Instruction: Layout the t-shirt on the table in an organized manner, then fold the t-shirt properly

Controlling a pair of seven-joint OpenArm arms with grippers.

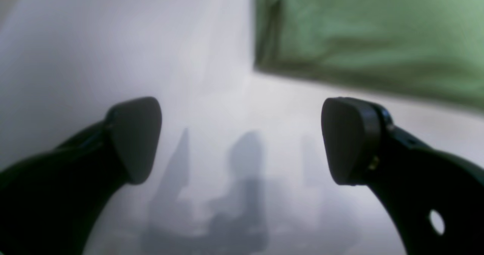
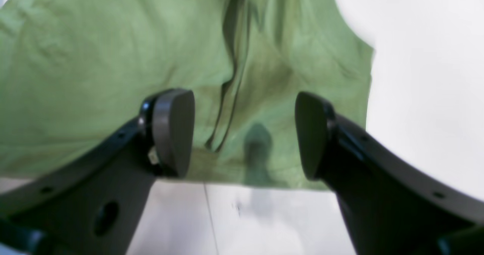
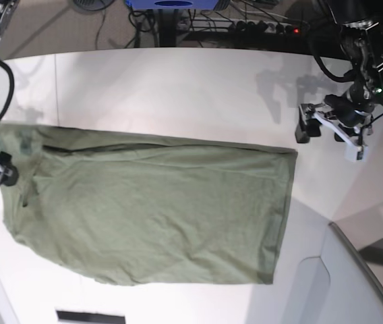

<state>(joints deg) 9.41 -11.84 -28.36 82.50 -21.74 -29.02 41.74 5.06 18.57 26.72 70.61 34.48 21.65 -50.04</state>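
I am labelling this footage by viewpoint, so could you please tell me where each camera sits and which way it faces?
Left wrist: rides the left arm, looks past the open left gripper at bare table and a corner of the t-shirt.
Right wrist: rides the right arm, looks down between the open right gripper at the t-shirt's edge.
Base: overhead, facing down on the spread t-shirt; both arms show at the sides.
Shared: all three show the t-shirt and table.
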